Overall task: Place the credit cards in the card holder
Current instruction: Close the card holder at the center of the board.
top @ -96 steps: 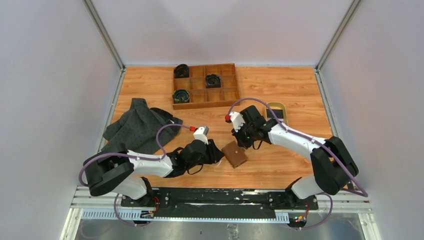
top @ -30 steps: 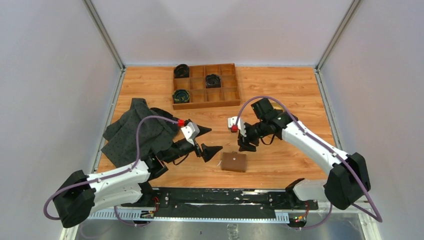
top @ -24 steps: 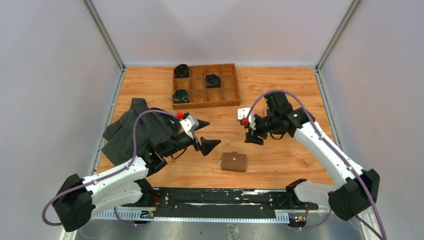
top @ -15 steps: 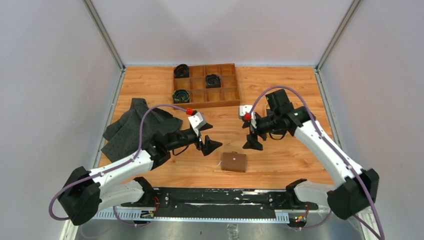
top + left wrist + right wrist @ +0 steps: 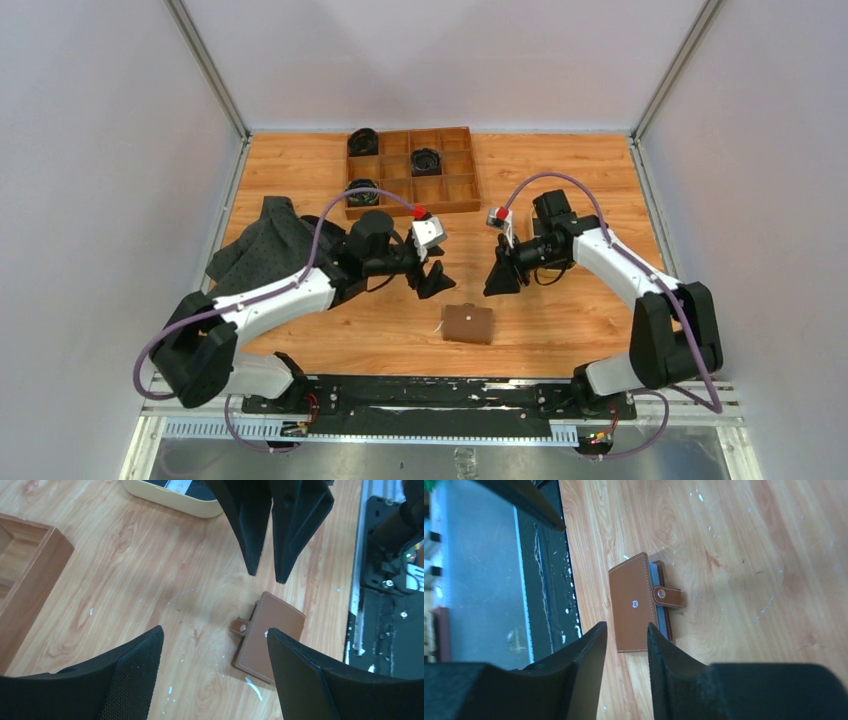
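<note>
Top external view shows a wooden tray (image 5: 461,170) at the far middle of the tabletop (image 5: 600,170), split into small compartments. Three of them each hold one dark coiled roll (image 5: 427,160). One roll is in the far-left corner, one in the middle row and one in the near-left corner, where a purple cable (image 5: 345,195) crosses in front of it.

A pale dish (image 5: 150,491) shows best in the left wrist view, cut off by the upper edge. Something dark and something pale lie in it, too cropped to tell what they are.

One brown wallet (image 5: 468,323) lies flat near the front edge of the tabletop, between the two arms and closer to their bases than either hand. It is folded over. Its strap (image 5: 667,596) sticks out to one side, off the round stud (image 5: 636,603) on the cover, and a blue edge shows at the open side.

The left hand (image 5: 432,275) has its fingers (image 5: 125,680) spread wide with nothing between them. The right hand (image 5: 500,278) faces it with its fingers (image 5: 574,670) drawn close, a narrow gap left between them, also gripping nothing. Neither touches the wallet.

One dark grey cloth (image 5: 265,250) lies crumpled at the left side, and the left arm reaches across its near edge. Small white flecks (image 5: 252,687) mark the wood beside the wallet.
</note>
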Robot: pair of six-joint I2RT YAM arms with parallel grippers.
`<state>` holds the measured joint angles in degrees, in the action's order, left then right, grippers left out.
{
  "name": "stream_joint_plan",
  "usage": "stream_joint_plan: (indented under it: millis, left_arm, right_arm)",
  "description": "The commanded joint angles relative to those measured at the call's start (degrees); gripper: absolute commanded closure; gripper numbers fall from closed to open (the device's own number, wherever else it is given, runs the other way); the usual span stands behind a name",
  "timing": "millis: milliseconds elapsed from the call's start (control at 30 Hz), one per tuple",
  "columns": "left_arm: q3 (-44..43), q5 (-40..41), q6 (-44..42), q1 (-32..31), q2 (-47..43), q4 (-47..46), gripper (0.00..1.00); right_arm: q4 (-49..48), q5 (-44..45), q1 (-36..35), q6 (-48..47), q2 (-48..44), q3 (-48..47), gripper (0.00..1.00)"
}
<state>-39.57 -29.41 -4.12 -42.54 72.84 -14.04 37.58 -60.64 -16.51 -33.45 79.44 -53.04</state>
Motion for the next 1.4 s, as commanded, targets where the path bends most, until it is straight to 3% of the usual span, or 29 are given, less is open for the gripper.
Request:
stream_joint_plan:
  millis: [0, 167, 367, 567, 933, 1367]
  left_arm:
    - [-7.5, 0.7, -6.4, -2.7, 6.0, 12.7, 0.20]
    - [-14.8, 6.7, -12.9, -7.5, 13.0, 23.9, 0.25]
    - [-17.5, 7.0, -12.1, -7.5, 15.9, 26.2, 0.32]
    - [-15.5, 5.3, -11.4, -7.3, 14.2, 24.4, 0.32]
    - [-11.1, -0.1, -9.6, -4.5, 11.4, 17.5, 0.31]
    - [-15.7, -6.4, -16.1, -4.5, 17.5, 17.2, 0.30]
  right_arm:
    - [-0.7, -1.3, 1.8, 5.0, 5.1, -0.6, 0.66]
    - [4.2, -4.3, 2.2, 3.5, 12.1, -2.7, 0.79]
    - [9.7, -8.7, 1.7, 0.6, 17.6, -4.2, 0.91]
    - [11.5, -6.4, -0.8, -1.2, 19.5, -4.4, 0.93]
    - [8.3, 4.1, -2.2, 5.7, 28.0, -6.5, 0.99]
    - [7.9, 9.5, -3.2, 9.1, 33.3, -9.1, 1.00]
